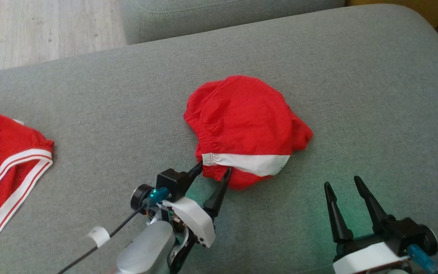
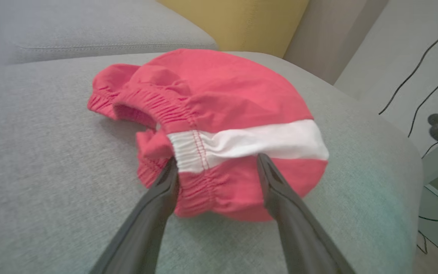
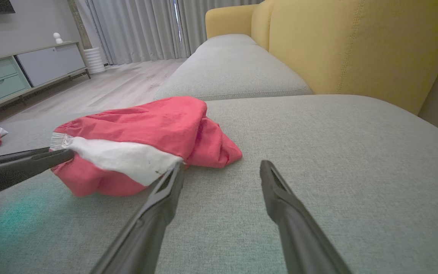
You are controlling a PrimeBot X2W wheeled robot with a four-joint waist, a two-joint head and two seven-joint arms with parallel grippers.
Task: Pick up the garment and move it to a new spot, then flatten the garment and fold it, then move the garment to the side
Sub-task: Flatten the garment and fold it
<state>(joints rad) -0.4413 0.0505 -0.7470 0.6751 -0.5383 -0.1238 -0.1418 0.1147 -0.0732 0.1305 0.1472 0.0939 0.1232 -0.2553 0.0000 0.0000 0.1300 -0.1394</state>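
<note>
On sofa cushion [image 1: 356, 95] | red garment [image 1: 242, 121] bunched | left end effector [image 1: 214, 168] spread astride its hem | right end effector [image 1: 342, 182] spread, alongside

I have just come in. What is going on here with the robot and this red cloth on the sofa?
The robot seems about to pick up the crumpled red garment, which lies on the grey sofa cushion, not yet flattened or folded. Its left tool is open and straddles the garment's near edge, by the white stripe, but has not closed. The right tool hangs open over the cushion, to the right of the garment and apart from it. A second red garment lies far to the left.
</note>
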